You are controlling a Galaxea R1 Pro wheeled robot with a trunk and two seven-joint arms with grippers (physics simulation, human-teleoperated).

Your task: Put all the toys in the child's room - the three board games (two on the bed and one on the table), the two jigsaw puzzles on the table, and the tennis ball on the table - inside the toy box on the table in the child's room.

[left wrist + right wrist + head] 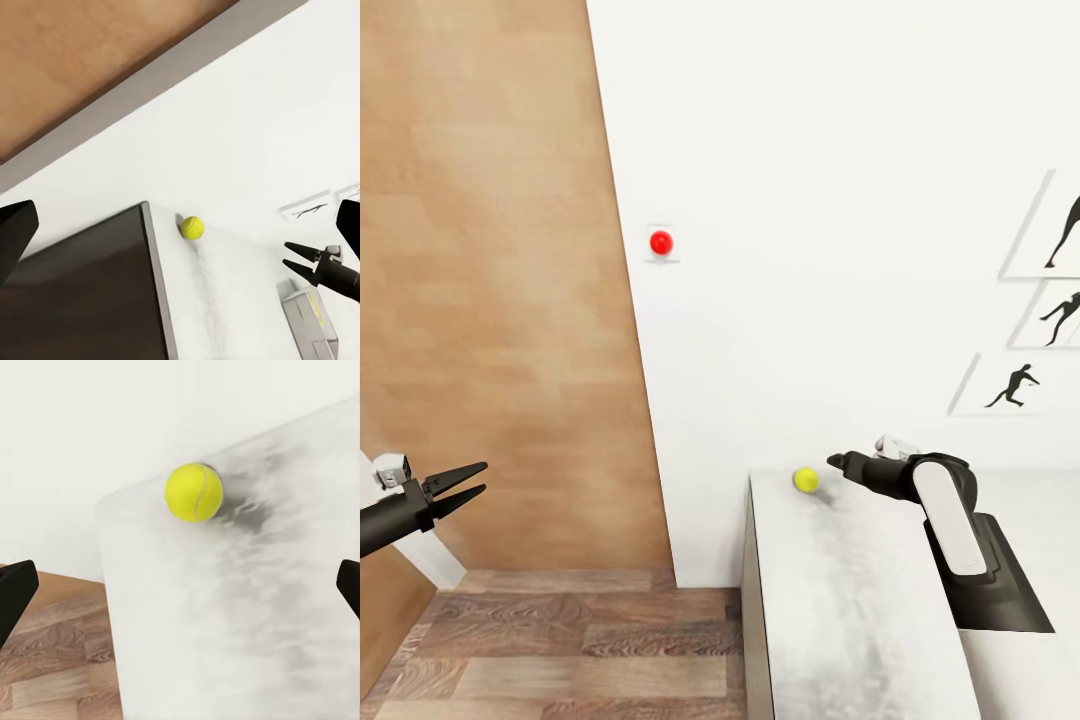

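Note:
The yellow-green tennis ball [806, 480] [192, 227] [194, 492] rests near the far left corner of the light grey table [840, 610], close to the white wall. My right gripper [838, 463] [292, 257] hovers just right of the ball, pointing at it. It is open and does not touch the ball; in the right wrist view its fingertips [15, 594] stand wide apart on either side. My left gripper [470, 480] is open and empty, out over the floor beside the door. Apart from a grey box with a yellow marking on the table, the toy box, board games, jigsaw puzzles and bed are out of view.
A brown wooden door [490, 300] fills the left side, with wood-plank floor [560, 650] below it. On the white wall there is a red round knob [661, 242], and at the right hang sports-silhouette posters [1050, 230]. The table's left edge [752, 600] drops to the floor.

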